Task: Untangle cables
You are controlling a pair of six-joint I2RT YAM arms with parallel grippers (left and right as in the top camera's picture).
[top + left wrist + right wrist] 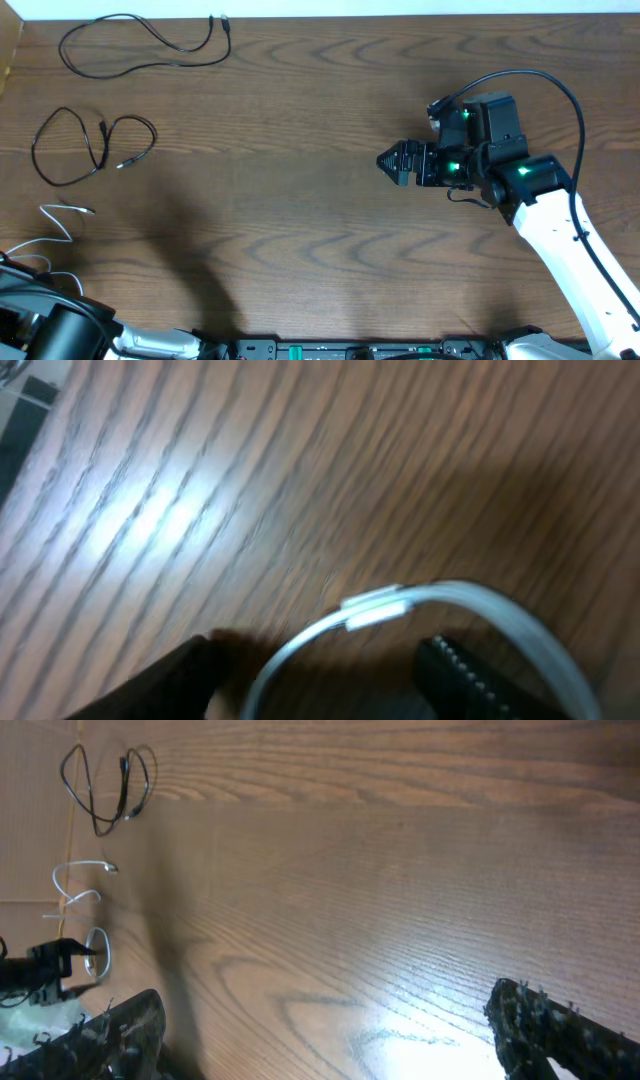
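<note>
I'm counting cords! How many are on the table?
3, all on the left: the far black cord at the back, the looped black cord in the middle, the white cord in front, its end partly hidden.

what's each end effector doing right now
left end effector: open, white cable looping through the gap, not clamped
right end effector: open, holding nothing
</note>
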